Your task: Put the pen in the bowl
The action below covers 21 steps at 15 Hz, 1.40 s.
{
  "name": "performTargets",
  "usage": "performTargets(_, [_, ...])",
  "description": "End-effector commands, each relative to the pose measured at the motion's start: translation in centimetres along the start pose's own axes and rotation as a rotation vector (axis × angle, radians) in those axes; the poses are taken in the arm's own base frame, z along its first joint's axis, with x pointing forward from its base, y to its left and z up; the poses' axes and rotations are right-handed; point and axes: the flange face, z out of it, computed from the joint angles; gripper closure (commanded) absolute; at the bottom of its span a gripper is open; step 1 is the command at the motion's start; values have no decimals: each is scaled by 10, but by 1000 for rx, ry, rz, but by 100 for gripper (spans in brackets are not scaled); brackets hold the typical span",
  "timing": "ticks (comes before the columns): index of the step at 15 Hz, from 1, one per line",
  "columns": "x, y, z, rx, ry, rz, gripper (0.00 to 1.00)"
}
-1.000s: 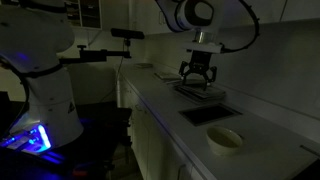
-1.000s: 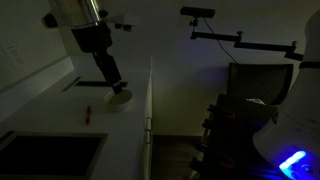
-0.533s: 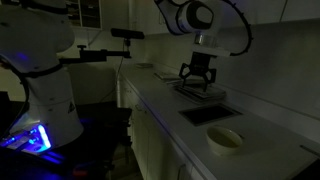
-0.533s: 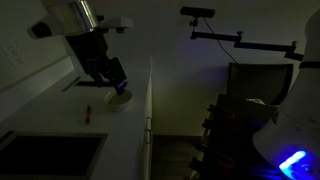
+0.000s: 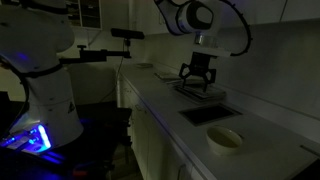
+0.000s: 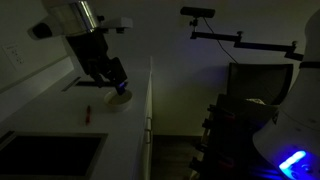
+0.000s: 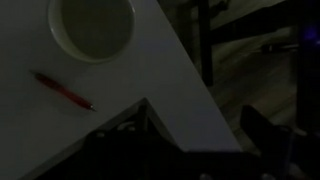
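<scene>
Reads as smooth, matt and pale on the counter (image 7: 150, 70), centre of the wrist view. Looks smooth and faintly glossy, like glazed ceramic or plastic, on the bowl (image 7: 92, 25), upper left. Seems slick red plastic on the pen (image 7: 63, 90), left edge; too dim for certainty. Shines as glossy white plastic on the casing (image 5: 45, 100), left of an exterior view.
</scene>
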Motion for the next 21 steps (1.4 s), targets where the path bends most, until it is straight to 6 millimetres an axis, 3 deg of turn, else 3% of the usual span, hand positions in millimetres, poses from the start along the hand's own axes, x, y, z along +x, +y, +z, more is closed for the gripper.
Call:
performTargets(1, [4, 4, 6, 29, 17, -119, 0])
performTargets(6, [5, 26, 29, -43, -53, -414, 0])
performTargets(14, [4, 125, 83, -154, 54, -832, 0])
performTargets(18, [17, 158, 114, -126, 88, -934, 0])
performTargets(21, [34, 173, 131, -103, 96, -918, 0])
